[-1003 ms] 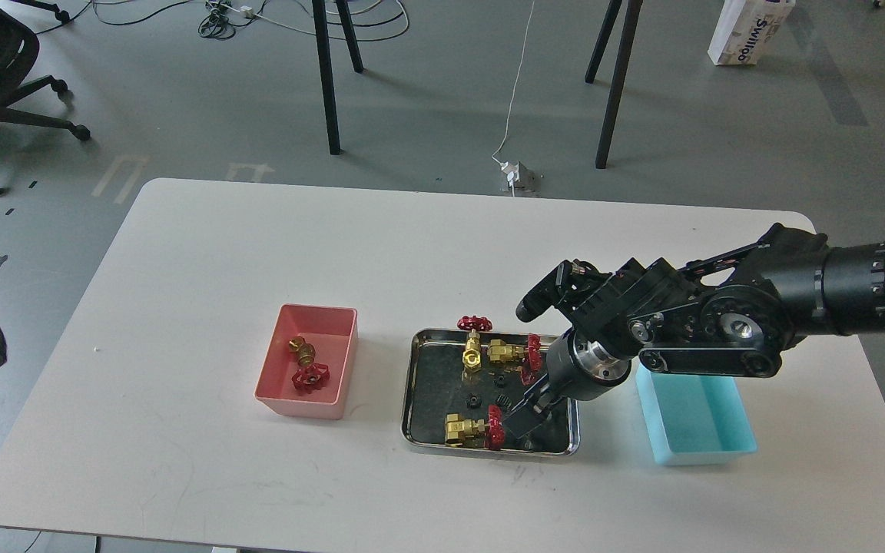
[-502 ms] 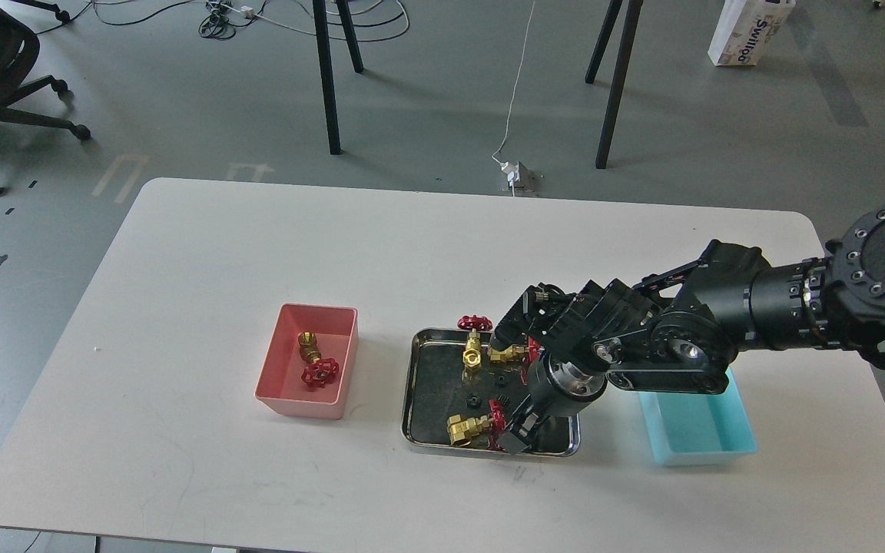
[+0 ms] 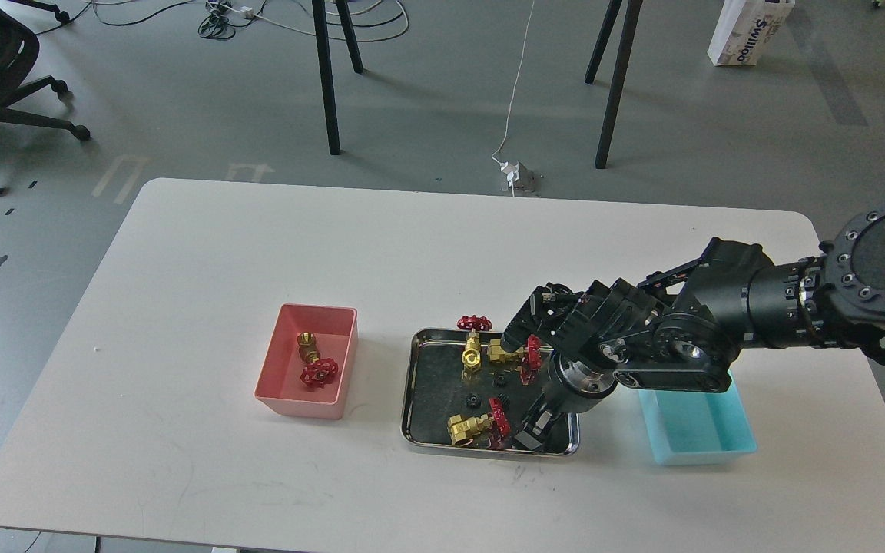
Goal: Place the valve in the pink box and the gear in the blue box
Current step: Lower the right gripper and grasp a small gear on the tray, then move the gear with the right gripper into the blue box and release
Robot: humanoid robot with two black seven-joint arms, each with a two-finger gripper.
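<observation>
So the right arm's black two-finger gripper (image 3: 532, 432) is dipping into the lower right corner of the shiny steel tray (image 3: 415, 399), too dark to tell if it's apart or together. Just left of it, a brass valve with a red handwheel (image 3: 476, 425) is lying in the tray, tiny black gears (image 3: 472, 400) sitting above it. Further up, the salmon-pink plastic box (image 3: 339, 367) at centre-left is holding another valve (image 3: 312, 361), and the light cyan box (image 3: 700, 430) is sitting right of the tray.

just the one head view, looking forward and down from up high, whole white table (image 3: 258, 253) in frame at mid range, grey floor and chair legs behind it, right arm (image 3: 727, 322) coming in from the right edge
</observation>
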